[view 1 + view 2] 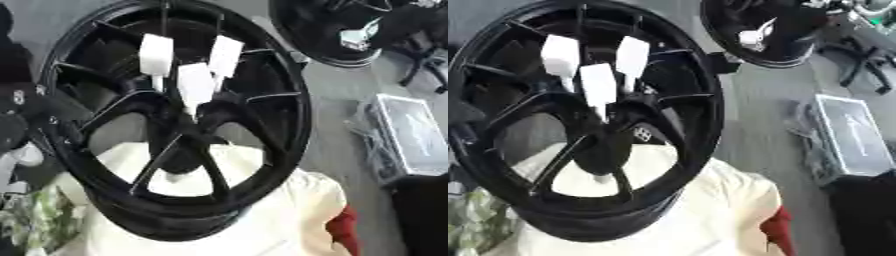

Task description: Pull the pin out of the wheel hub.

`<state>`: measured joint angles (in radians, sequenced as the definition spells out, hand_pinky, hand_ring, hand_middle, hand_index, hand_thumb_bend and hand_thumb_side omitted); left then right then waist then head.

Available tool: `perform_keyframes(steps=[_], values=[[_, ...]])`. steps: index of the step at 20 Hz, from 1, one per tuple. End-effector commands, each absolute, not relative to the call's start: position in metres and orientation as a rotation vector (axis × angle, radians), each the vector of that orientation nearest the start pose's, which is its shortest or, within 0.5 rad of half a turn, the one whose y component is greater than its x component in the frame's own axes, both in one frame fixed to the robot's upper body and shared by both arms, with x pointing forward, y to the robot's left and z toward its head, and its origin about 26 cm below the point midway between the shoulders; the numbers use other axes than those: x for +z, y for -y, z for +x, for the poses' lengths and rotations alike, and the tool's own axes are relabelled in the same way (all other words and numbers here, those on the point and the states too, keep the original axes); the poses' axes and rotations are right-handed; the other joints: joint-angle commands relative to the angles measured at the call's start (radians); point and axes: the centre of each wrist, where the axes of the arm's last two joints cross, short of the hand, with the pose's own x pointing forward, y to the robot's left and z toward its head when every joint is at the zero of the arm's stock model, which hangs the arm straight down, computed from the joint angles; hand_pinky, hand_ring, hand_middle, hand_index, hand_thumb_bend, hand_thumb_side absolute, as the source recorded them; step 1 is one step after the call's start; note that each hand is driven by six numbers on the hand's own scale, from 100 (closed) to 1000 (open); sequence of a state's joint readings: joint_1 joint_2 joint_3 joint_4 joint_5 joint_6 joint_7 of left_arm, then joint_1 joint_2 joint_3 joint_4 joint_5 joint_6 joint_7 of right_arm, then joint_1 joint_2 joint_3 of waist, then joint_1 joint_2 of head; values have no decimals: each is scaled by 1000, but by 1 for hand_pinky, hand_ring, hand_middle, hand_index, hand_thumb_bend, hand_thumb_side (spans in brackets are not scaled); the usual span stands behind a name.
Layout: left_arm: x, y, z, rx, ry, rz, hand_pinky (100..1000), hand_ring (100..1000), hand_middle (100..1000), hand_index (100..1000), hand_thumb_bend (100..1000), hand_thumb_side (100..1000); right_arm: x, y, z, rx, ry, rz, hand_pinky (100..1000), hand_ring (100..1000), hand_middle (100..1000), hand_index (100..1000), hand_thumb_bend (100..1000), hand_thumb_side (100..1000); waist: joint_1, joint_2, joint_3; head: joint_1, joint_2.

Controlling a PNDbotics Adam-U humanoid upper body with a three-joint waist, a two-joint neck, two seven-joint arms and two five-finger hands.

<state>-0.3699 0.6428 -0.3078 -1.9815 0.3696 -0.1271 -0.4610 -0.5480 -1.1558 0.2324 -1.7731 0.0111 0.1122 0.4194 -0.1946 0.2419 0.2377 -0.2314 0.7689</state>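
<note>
Spokes of a large black wheel hub (175, 125) fill the middle of both views; the hub stands tilted on a cream-coloured cloth (289, 215) that covers its support. Three white pins (195, 82) with wide flat tops and narrow stems sit close together above the hub's centre, their stems pointing down toward it; whether each is seated in a hole cannot be told. A black robot hand shows at the left edge, at the wheel's rim, but the state of its jaws cannot be told. Further right, a second black wheel (772, 30) is held up above the grey floor, and a silver case (850, 140) lies near the right edge.
</note>
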Motion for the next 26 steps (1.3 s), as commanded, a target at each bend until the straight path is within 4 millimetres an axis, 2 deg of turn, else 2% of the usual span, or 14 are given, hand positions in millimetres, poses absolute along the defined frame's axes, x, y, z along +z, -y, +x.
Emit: perform_keyframes(steps=[1, 8, 12, 20, 26], values=[[210, -239, 296, -1237, 2029, -485, 612, 758, 660, 723, 100, 758, 326, 350, 314, 1413, 1554, -719, 877, 835, 837, 945, 202, 398, 7, -11, 1, 1, 1], [210, -239, 296, -1233, 2027, -488, 612, 759, 660, 723, 100, 758, 327, 349, 314, 1411, 1566, -726, 878, 836, 839, 949, 202, 376, 6, -14, 2, -1, 1], [210, -239, 296, -1234, 2025, -490, 612, 759, 660, 723, 100, 758, 331, 342, 314, 1444, 1581, -721, 882, 843, 846, 956, 228, 388, 6, -16, 4, -5, 1], [210, -237, 296, -1247, 2011, -499, 612, 760, 660, 723, 100, 759, 334, 314, 325, 1574, 1522, -631, 888, 853, 847, 964, 260, 388, 2, -22, 7, -18, 1], [208, -237, 296, -1251, 1999, -504, 612, 760, 660, 723, 100, 760, 332, 289, 343, 1630, 1442, -557, 893, 860, 848, 966, 272, 375, -1, -30, 6, -22, 1]])
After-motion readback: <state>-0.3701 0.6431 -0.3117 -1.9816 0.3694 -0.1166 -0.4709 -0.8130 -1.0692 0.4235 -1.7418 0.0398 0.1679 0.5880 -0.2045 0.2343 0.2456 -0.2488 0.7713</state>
